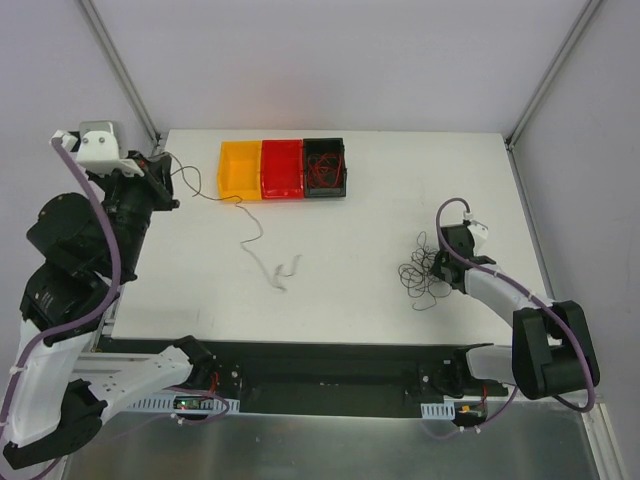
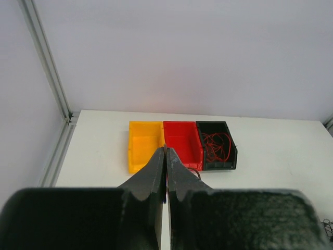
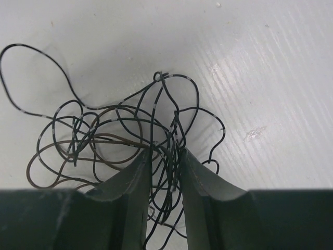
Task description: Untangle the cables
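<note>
A tangle of thin black and brown cables (image 1: 420, 276) lies on the white table at the right. My right gripper (image 1: 438, 262) is down on its right side. In the right wrist view the gripper (image 3: 165, 152) is open, and several strands of the tangle (image 3: 104, 120) run through the gap between its fingers. My left gripper (image 1: 163, 172) is raised at the table's back left, shut on one thin brown cable (image 1: 250, 228) that trails from it across the table to a curly loose end. In the left wrist view the fingers (image 2: 166, 148) are pressed together with the cable's end (image 2: 194, 171) beside them.
Three small bins stand in a row at the back: yellow (image 1: 240, 168), red (image 1: 281, 168) and black (image 1: 324, 168). The black one holds dark red wires (image 2: 217, 145). Frame posts rise at the table's back corners (image 1: 120, 70).
</note>
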